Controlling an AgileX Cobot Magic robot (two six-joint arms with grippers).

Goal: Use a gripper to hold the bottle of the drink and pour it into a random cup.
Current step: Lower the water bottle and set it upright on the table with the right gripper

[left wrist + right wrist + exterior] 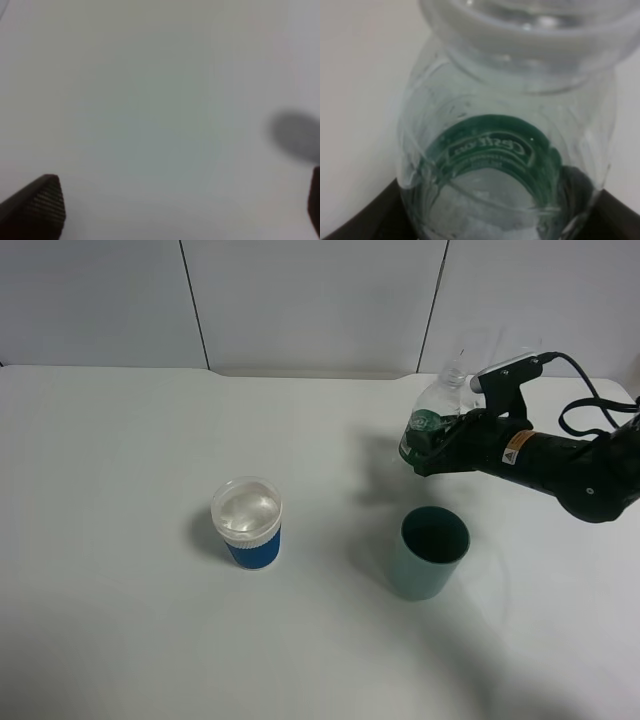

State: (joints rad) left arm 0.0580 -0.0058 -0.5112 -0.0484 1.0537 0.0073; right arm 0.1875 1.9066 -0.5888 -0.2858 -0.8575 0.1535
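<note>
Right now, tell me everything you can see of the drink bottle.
The bottle is small, clear plastic, with a dark green label in white print and a narrow neck. No cap can be made out. It looks lifted off the white table, clamped round its lower body by the right tool, neck pointing up and away from the camera. It sits behind the teal cup, not over it. The contents are hard to judge.

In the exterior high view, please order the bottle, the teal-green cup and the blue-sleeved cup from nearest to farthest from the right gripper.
1. Bottle: held in the right gripper, far right.
2. Teal-green cup: just in front of the gripper, on the table.
3. Blue-sleeved cup: farthest, left of centre.
</note>
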